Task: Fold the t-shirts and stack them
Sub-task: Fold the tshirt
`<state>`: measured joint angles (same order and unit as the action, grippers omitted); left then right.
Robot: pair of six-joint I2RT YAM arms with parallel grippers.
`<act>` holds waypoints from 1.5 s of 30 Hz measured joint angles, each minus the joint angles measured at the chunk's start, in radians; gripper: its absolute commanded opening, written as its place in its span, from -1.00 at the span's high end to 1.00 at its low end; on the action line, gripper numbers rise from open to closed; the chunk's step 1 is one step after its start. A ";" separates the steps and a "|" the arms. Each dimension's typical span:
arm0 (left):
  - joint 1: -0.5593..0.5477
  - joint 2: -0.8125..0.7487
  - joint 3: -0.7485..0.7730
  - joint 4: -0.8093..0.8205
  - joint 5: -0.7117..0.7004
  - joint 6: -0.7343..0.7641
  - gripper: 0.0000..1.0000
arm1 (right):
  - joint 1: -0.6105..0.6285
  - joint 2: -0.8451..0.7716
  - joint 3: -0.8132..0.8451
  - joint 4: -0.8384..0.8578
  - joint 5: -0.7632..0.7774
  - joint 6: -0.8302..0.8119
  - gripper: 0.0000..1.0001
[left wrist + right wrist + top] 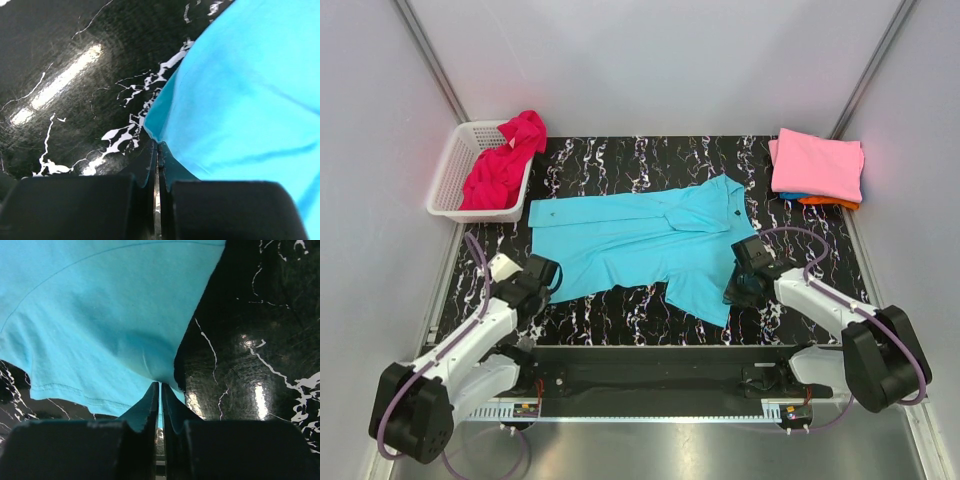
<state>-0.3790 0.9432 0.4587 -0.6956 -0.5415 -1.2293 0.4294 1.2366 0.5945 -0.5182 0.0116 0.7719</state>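
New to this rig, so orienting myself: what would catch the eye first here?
A turquoise t-shirt lies spread across the black marbled table, the left fingers and right fingers shut on its near edge. A magenta shirt spills from the white basket far left; a pink-topped folded stack sits far right.

Right gripper (160,389), black, two-finger: jaws almost together, pinching edge of turquoise-cyan soft cloth t-shirt (100,315). Cloth puckered at the pinch, stitched hem at lower left. Glossy black white-veined marble-pattern bench (260,340) to right and beneath.
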 measured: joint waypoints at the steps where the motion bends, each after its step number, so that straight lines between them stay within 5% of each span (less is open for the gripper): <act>1: 0.000 -0.021 0.001 -0.006 0.002 0.007 1.00 | 0.000 -0.002 -0.005 0.003 0.006 0.012 0.76; 22: 0.001 -0.151 0.052 -0.098 0.018 0.099 1.00 | 0.001 -0.145 -0.031 -0.104 0.071 0.146 0.73; 25: 0.001 -0.152 0.052 -0.098 0.019 0.105 1.00 | 0.005 -0.153 -0.032 -0.133 0.052 0.159 0.49; 26: 0.001 -0.152 0.052 -0.098 0.019 0.107 1.00 | 0.010 -0.163 -0.032 -0.144 0.050 0.163 0.24; 29: 0.001 -0.152 0.052 -0.098 0.020 0.109 1.00 | 0.022 -0.209 -0.033 -0.182 0.048 0.172 0.07; 37: 0.001 -0.157 0.052 -0.098 0.022 0.115 1.00 | 0.040 -0.256 -0.074 -0.230 0.027 0.195 0.21; 45: 0.001 -0.179 0.052 -0.098 0.025 0.115 1.00 | 0.081 -0.222 -0.077 -0.233 -0.009 0.221 0.12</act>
<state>-0.3782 0.7647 0.5106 -0.7937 -0.5167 -1.1145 0.5106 1.0149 0.5171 -0.7509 0.0025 0.9932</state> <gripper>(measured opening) 0.011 0.432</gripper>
